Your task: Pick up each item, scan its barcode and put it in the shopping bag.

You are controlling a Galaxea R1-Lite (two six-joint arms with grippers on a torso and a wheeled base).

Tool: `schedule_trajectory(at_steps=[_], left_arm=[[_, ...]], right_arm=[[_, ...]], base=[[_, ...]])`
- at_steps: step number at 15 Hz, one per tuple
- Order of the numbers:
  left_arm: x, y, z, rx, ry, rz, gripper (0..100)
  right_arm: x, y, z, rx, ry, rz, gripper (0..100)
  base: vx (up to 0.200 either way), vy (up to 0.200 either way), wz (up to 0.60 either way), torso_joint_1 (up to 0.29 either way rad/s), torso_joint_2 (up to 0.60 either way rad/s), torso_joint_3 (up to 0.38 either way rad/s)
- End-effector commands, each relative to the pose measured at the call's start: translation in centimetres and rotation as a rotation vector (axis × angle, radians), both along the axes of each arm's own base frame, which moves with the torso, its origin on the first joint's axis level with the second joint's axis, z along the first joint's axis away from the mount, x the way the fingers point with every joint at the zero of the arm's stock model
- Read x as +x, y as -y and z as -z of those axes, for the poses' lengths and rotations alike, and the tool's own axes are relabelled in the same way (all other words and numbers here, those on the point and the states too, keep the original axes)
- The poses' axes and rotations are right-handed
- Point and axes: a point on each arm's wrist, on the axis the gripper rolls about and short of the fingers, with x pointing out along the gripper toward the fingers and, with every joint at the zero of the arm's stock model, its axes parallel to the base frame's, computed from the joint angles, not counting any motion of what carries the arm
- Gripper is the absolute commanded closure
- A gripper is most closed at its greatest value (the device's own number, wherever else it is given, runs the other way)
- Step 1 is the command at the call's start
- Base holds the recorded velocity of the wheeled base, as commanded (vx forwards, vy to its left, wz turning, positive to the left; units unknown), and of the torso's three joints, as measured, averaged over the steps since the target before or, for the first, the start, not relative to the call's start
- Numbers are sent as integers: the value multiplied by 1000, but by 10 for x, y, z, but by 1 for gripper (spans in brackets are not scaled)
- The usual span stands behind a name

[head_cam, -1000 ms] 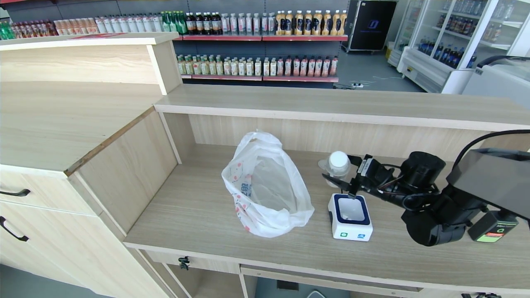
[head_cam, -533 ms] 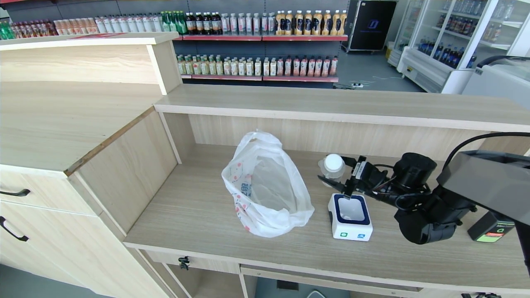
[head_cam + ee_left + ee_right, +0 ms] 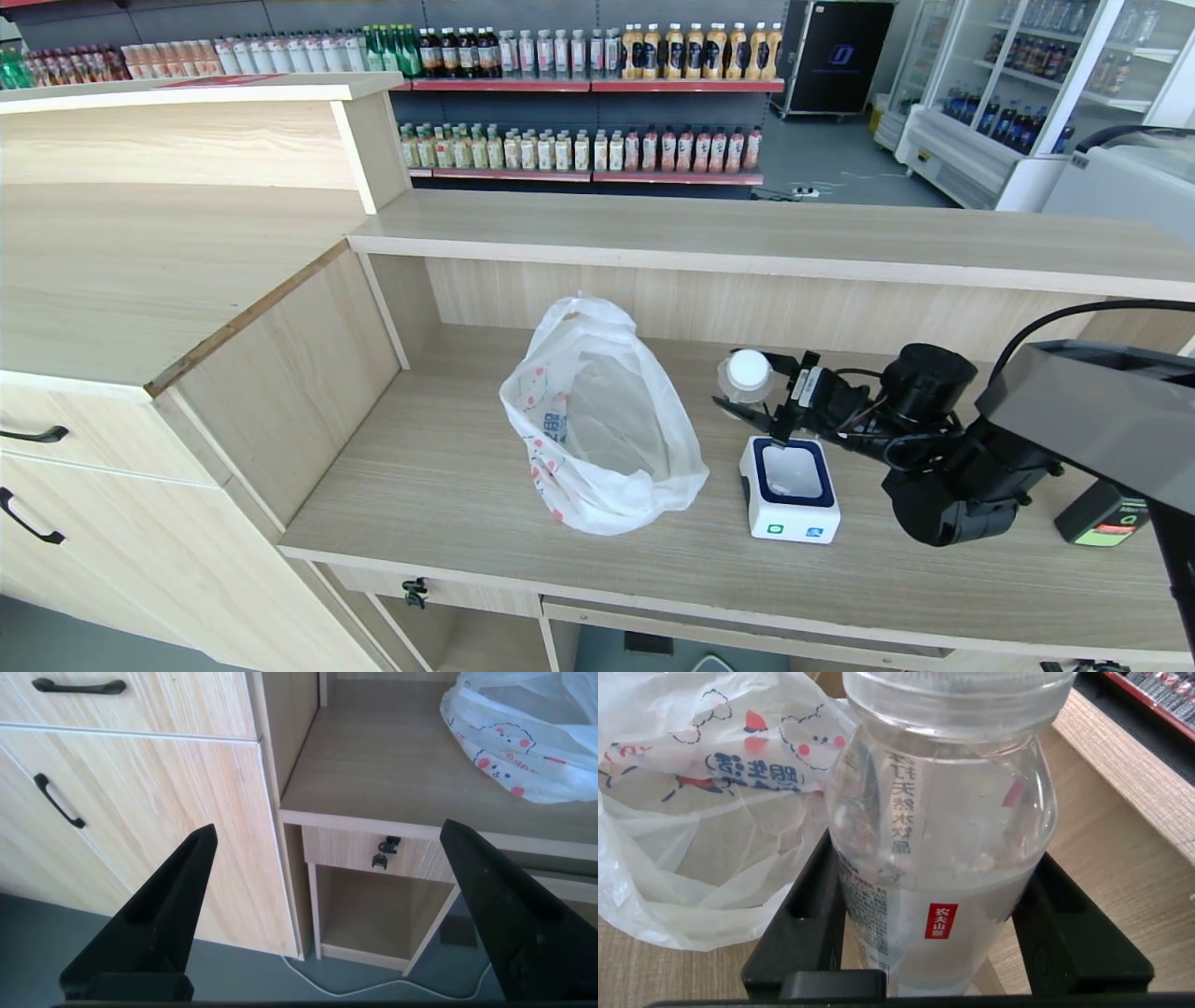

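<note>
A clear water bottle with a white cap is held upright above the desk by my right gripper, which is shut on it. Up close the bottle sits between the black fingers. It hangs just behind the white barcode scanner and to the right of the white shopping bag, whose mouth gapes upward. The bag lies just left of the bottle. My left gripper is open, raised in front of the counter, over the floor.
The desk is recessed under a raised counter ledge. A dark handheld device stands at the far right. A cabinet wall bounds the desk on the left. Drawers sit beside the left arm.
My right gripper has carried the bottle a little to the left and farther from the scanner's window, toward the bag. The bag and scanner stayed put.
</note>
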Motion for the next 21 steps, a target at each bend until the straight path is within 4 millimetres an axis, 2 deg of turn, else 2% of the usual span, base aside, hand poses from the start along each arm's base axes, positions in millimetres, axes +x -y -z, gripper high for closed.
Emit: schedule_trajectory(at_steps=[1, 6, 8, 11, 14, 17, 21], left_arm=[[0, 0, 0, 0, -1, -1, 0], [0, 0, 0, 0, 0, -1, 0], [0, 0, 0, 0, 0, -1, 0], [0, 0, 0, 0, 0, -1, 0], [0, 0, 0, 0, 0, -1, 0], [0, 0, 0, 0, 0, -1, 0], [0, 0, 0, 0, -1, -1, 0]], right_arm=[[0, 0, 2, -3, 0, -1, 100], [0, -1, -1, -4, 8, -18, 100], [-8, 4, -22, 12, 18, -20, 100], [-56, 16, -73, 173, -186, -31, 100], [-96, 56, -117, 270, -350, 119, 100], [-138, 109, -131, 327, -547, 337, 100], [-180, 149, -139, 387, -609, 551, 100]], base=[[0, 0, 0, 0, 0, 0], [0, 0, 0, 0, 0, 0], [0, 0, 0, 0, 0, 0], [0, 0, 0, 0, 0, 0], [0, 0, 0, 0, 0, 0], [0, 0, 0, 0, 0, 0], [0, 0, 0, 0, 0, 0]])
